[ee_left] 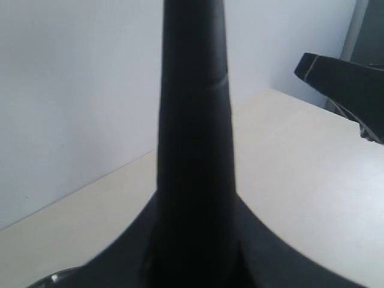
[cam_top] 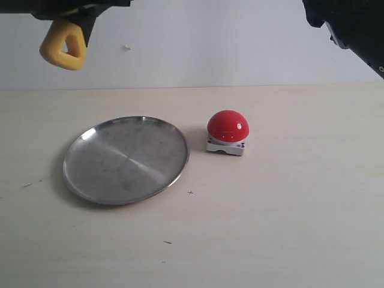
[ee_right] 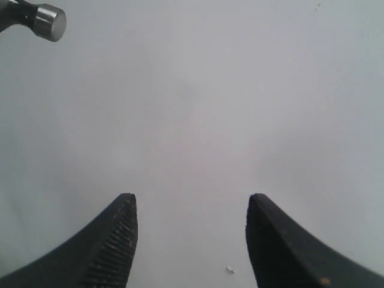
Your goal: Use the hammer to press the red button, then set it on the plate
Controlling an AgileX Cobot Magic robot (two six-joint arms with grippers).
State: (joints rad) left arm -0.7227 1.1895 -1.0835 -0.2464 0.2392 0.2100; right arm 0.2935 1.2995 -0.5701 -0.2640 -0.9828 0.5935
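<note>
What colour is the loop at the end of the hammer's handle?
The hammer ends in a plain yellow loop, clearest in the exterior view.

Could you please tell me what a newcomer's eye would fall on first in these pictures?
The glossy red button stands out most, sitting on the table right of centre, close beside but apart from the wide silver plate. Next comes the hammer, up in the air at the top left with its yellow loop hanging down; its black handle fills the left wrist view.
</note>
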